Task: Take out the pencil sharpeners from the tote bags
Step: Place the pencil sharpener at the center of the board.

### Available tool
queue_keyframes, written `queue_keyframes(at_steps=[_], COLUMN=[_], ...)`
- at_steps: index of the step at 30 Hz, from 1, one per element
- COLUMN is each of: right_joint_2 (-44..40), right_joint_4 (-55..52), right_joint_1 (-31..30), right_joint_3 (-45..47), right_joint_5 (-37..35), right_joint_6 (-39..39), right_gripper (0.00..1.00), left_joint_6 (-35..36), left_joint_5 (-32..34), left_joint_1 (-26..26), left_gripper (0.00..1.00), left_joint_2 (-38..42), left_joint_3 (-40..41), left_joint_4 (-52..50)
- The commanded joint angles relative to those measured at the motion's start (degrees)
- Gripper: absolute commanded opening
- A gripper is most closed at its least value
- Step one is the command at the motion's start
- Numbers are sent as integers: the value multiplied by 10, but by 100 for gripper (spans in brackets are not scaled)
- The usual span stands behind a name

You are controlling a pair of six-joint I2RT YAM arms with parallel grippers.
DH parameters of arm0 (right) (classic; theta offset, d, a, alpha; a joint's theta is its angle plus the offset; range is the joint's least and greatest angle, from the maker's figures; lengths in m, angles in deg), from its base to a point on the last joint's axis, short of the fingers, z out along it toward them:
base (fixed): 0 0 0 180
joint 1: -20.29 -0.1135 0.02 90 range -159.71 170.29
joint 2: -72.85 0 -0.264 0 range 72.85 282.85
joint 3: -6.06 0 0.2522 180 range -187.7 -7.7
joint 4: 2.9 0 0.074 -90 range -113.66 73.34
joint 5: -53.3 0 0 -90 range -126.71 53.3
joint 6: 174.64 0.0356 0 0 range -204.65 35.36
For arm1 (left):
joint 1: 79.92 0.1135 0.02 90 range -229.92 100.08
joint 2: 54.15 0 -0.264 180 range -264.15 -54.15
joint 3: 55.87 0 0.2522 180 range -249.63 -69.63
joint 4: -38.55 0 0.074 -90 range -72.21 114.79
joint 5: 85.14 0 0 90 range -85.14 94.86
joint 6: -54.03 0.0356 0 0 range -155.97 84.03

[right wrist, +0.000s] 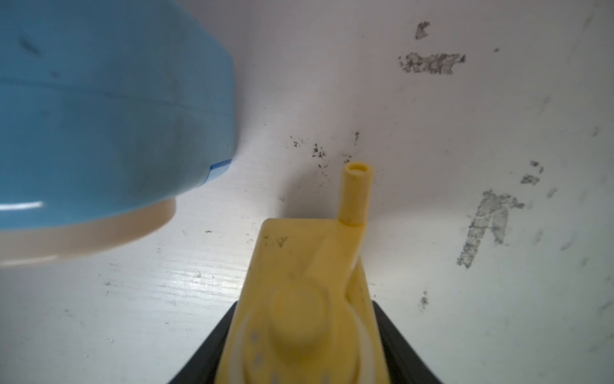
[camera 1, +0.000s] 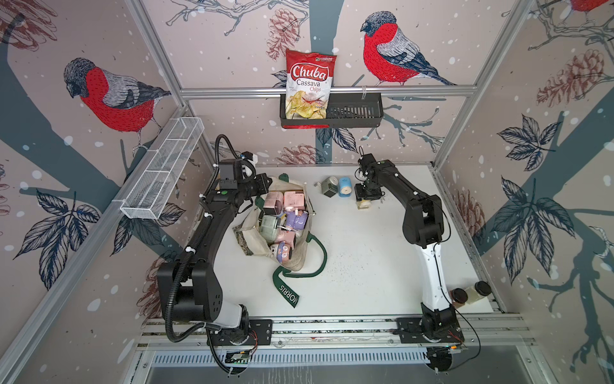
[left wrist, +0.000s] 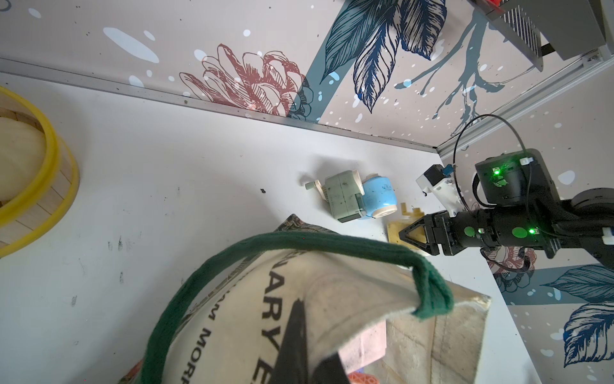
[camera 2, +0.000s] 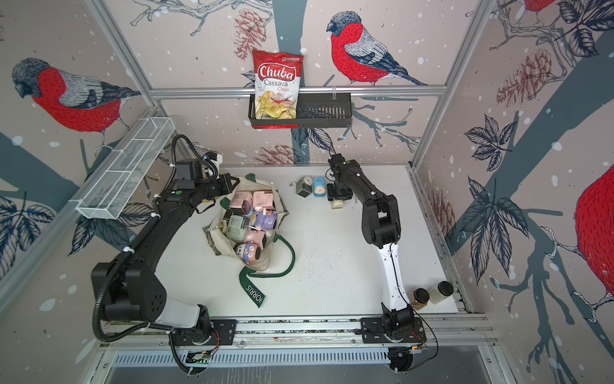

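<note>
Clearance is what the coming move turns on. The yellow sharpener (right wrist: 299, 266) rests on the surface (camera 1: 365, 259) between the right arm's fingers (right wrist: 393, 335). Its body runs out ahead along their line, and its crank handle juts past the tips. The fingers flank both of its sides, but they are opening and only bracket it, not clamp it.

Just beside those fingers, on the side toward the bag, lies a blue sharpener (camera 1: 345, 187), with a green sharpener (camera 1: 329, 186) against it. The tote bag (left wrist: 358, 299) lies well apart from the right fingers, farther out on that same side.

The left arm's fingers (left wrist: 295, 335) are clenched, apparently on the canvas rim, propping the mouth open. The sharpeners in the bag (camera 1: 294, 200), pink, lilac and pale green, are heaped just below them. That makes the left arm the nearer one, but it is occupied, so the fetching likely falls to the right.

The right arm reaches far back, its elbow raised and its wrist turned down onto the surface. The left arm arches forward, its forearm laid toward the bag's far rim. A straight lift before any sideways sweep would likely spare the blue one a nudge.
</note>
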Motion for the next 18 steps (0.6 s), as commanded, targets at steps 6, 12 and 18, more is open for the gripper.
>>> queue_keyframes(at_steps=[6,12,18], right_joint_2=[10,7,-23], right_joint_4=[12,37,70], right_joint_1=[-8,-11,-17], right_joint_3=[-3,12,54], right_joint_5=[-35,-45,-36], right_joint_6=[1,-1,-1], right_gripper=[61,60,66], left_joint_6=[6,6,6], left_joint_5=[2,3,3], left_joint_1=[1,1,1], left_gripper=[0,0,0], left_joint_2=[3,3,3], left_joint_3=[-4,-4,-4], left_joint_4=[11,10,9])
